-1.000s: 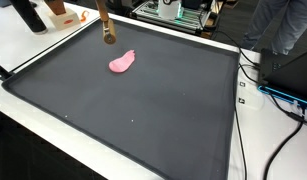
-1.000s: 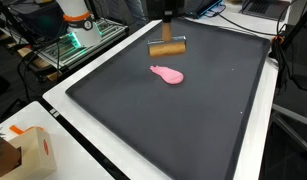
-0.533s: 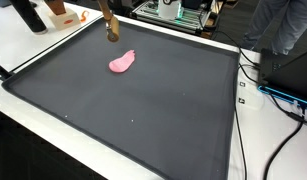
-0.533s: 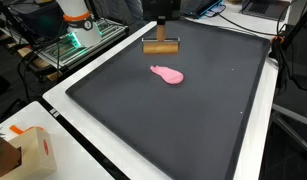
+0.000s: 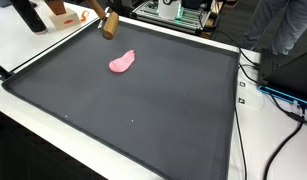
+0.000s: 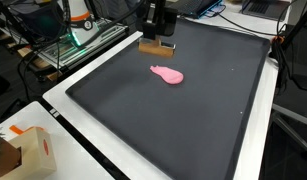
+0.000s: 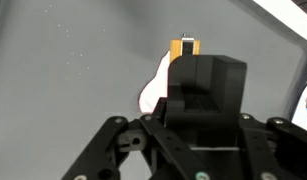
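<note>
One wooden hand roller (image 5: 108,24) hangs tilted over the far-left edge of the black mat (image 5: 143,110), pinched in the half-open gripper (image 6: 158,37) (fingers hidden behind the black housing in wrist view; arm cut off at the frame top). Right of it, a pink lump (image 5: 121,62) lies on the mat. Roller about as high as a second ago; lump unmoved.

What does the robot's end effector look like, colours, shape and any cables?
The end effector is matte black all over. The wrist view shows a boxy block in the middle, with slanted link bars and round pivot bolts spreading out beneath it. In an exterior view it reads as a dark, squarish body. No markings can be made out on it, but a thick black cable curves away beside it.
</note>
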Robot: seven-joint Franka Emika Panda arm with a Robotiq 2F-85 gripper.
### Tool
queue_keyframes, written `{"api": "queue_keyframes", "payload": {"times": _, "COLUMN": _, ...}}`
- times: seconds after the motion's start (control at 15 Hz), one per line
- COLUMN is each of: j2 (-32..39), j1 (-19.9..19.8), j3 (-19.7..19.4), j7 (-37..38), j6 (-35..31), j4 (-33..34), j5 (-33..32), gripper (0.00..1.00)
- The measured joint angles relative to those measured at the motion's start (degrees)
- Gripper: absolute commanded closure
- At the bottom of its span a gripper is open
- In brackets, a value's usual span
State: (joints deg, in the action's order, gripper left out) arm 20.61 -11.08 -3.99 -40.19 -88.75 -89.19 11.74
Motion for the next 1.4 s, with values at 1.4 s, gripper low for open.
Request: {"api": "queue_keyframes", "payload": {"times": 1.4, "j2": 13.33, "j1": -10.36, "j3": 0.17, "j7": -8.20, "j6": -0.78, "j4": 12.27, "j5": 8.09, "gripper": 0.76}}
